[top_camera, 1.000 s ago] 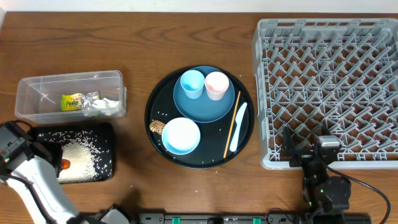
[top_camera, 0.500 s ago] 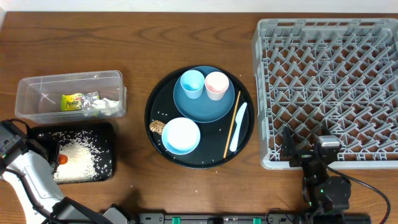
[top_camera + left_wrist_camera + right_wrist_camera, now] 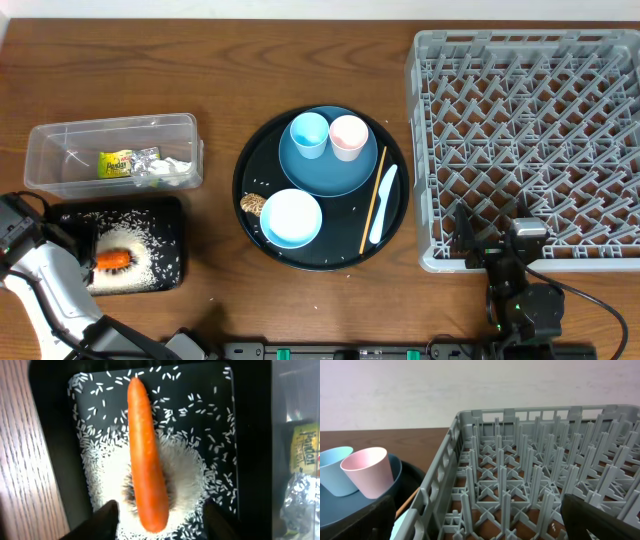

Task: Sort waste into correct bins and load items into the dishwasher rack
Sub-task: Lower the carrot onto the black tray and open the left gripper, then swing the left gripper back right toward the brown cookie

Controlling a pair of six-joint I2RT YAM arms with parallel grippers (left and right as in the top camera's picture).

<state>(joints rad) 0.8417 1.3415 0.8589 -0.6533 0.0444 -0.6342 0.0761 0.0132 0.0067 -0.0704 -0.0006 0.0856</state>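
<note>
The orange carrot (image 3: 112,259) (image 3: 146,455) lies flat on the white rice (image 3: 135,245) in the shallow black tray (image 3: 170,215) (image 3: 250,460). My left gripper (image 3: 92,262) (image 3: 162,520) hovers over its thick end, open, with a gap on either side of the carrot. The clear tub (image 3: 60,150) holds the snack wrapper (image 3: 115,163) and the tissue (image 3: 175,168). My right gripper (image 3: 490,235) (image 3: 480,520) is open and empty at the front left corner of the grey rack (image 3: 530,130) (image 3: 520,460).
The round black tray (image 3: 245,190) carries the dark-blue plate (image 3: 340,170) with a light-blue cup (image 3: 308,134) and a pink cup (image 3: 348,137), a white bowl (image 3: 291,218), a biscuit (image 3: 251,204), a chopstick (image 3: 372,200) and a pale-blue utensil (image 3: 383,205).
My left jaws have opened and let go of the carrot. It was held end-on over the rice and now lies flat on it.
</note>
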